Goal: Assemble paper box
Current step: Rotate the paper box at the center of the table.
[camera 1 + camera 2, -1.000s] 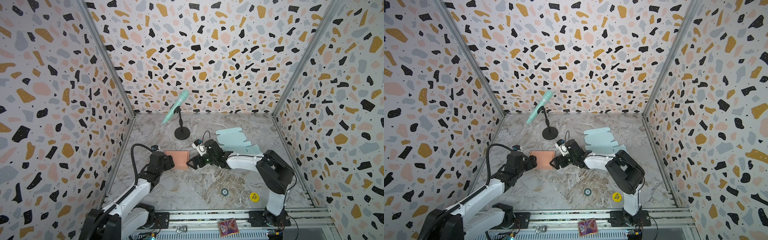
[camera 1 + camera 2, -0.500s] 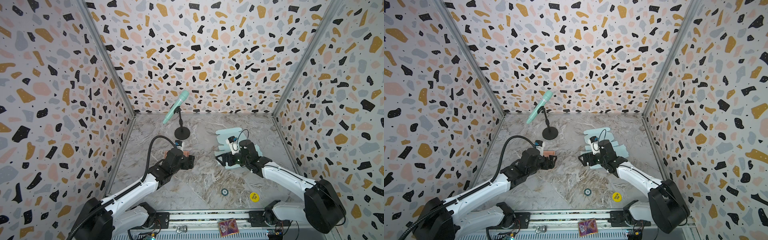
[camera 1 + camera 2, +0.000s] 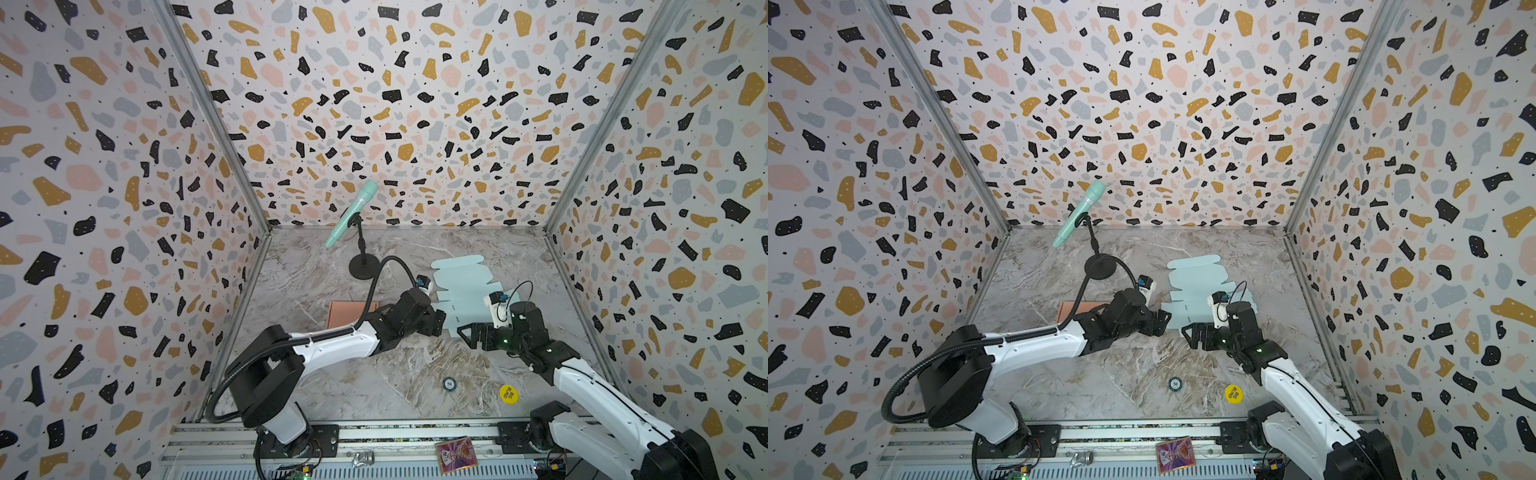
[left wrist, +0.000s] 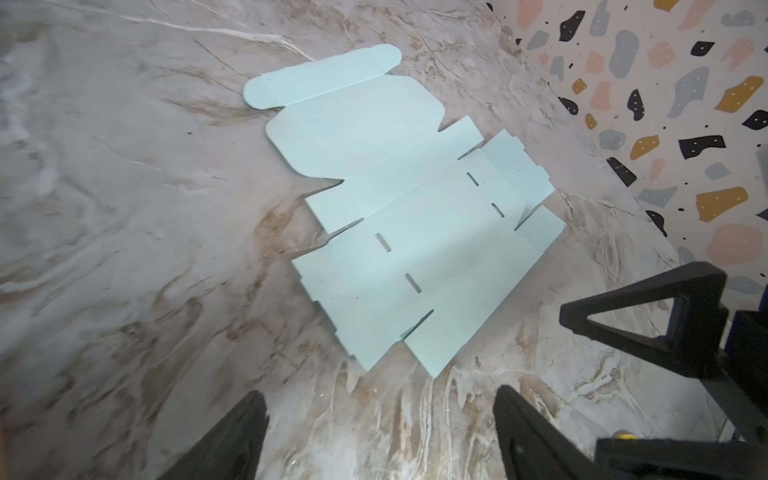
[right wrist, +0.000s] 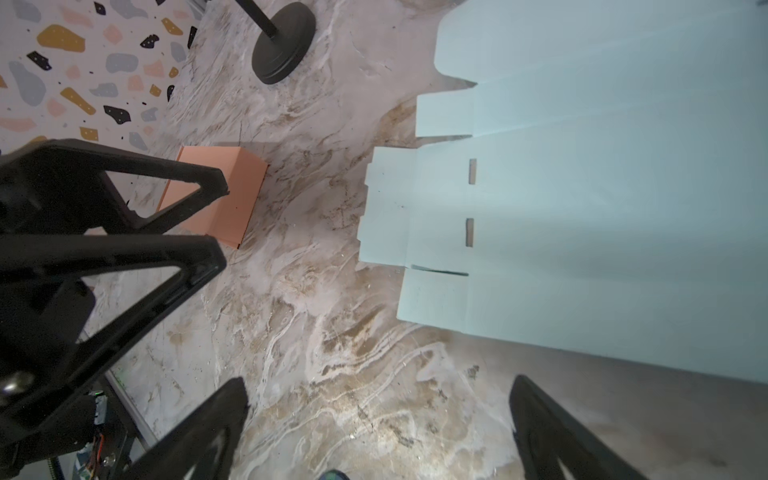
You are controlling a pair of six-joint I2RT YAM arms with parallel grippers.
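Honestly, the mint box blank (image 3: 461, 286) lies flat on the tabletop (image 3: 415, 374) — left gripper (image 3: 436, 324) and right gripper (image 3: 471, 334) fingers both wide, empty. Thin card could slide or crease if pinched off-fold.

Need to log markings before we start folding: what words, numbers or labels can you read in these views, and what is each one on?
"BIG BLIND": on the yellow disc near the table's front edge, seen in both top views.
"50": apparently, on the small dark chip beside it; small, so not certain.
Printed card on the front rail: its print is too small to read.
Flat blue box blank and pink box: no print visible.
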